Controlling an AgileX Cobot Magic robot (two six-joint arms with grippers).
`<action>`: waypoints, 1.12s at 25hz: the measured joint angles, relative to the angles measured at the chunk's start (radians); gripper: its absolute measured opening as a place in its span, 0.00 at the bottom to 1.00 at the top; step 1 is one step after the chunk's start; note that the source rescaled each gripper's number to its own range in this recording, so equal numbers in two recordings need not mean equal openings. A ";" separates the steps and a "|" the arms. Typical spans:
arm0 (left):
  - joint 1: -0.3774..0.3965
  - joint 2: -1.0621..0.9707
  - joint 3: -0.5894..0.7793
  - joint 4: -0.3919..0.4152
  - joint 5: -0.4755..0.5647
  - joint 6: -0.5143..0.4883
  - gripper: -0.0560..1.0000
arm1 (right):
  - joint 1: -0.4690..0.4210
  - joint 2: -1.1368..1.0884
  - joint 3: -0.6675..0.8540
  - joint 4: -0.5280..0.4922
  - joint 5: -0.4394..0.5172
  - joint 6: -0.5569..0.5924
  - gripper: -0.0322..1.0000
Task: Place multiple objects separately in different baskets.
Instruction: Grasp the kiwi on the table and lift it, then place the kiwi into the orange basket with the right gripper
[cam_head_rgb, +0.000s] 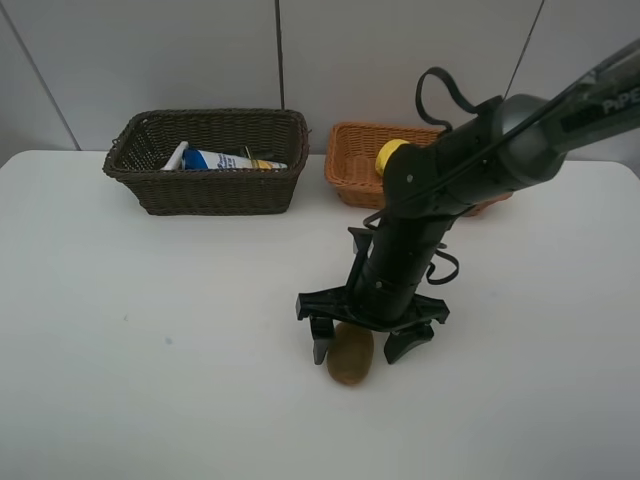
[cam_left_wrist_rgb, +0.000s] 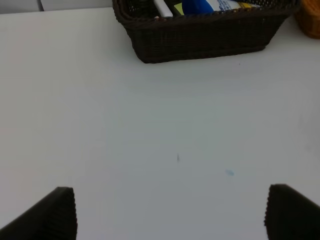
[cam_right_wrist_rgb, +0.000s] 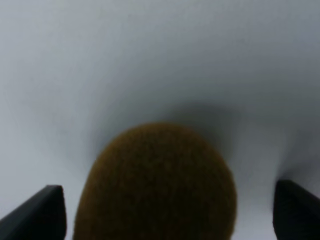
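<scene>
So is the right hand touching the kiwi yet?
Apart. The right wrist view shows the right hand open, with bare table visible between the kiwi and each fingertip.

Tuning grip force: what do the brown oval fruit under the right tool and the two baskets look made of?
Brown oval kiwi fruit: matte, fuzzy-looking skin, probably real or soft foam; can't tell. Dark brown woven basket and light orange woven basket: wicker-like weave, visible strands, probably rattan or plastic imitation. Right tool straddles the fruit, open.

Two baskets (cam_head_rgb: 205, 190) (cam_head_rgb: 352, 165) side by side behind; kiwi (cam_head_rgb: 350, 354) on table (cam_head_rgb: 150, 350) in front.
</scene>
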 joint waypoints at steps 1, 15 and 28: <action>0.000 0.000 0.000 0.000 0.000 0.000 0.99 | 0.000 0.000 0.000 -0.001 0.000 0.000 0.88; 0.000 0.000 0.000 0.000 0.000 0.000 0.99 | 0.000 -0.034 0.008 -0.011 0.065 -0.022 0.03; 0.000 0.000 0.000 0.000 0.000 0.000 0.99 | -0.297 -0.236 -0.284 -0.406 0.104 -0.053 0.03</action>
